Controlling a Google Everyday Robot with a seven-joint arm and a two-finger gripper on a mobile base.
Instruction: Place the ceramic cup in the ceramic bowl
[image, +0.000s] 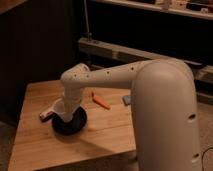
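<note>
Hanging over the ceramic bowl (70, 123) on the wooden bench (107, 132), the gripper (66, 111) was opening near the ceramic cup (59, 108); no readable writing appeared.

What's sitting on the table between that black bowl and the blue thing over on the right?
In the camera view, an orange object lies on the wooden table between the ceramic bowl and the blue object. The gripper is down over the bowl, near the ceramic cup.
</note>
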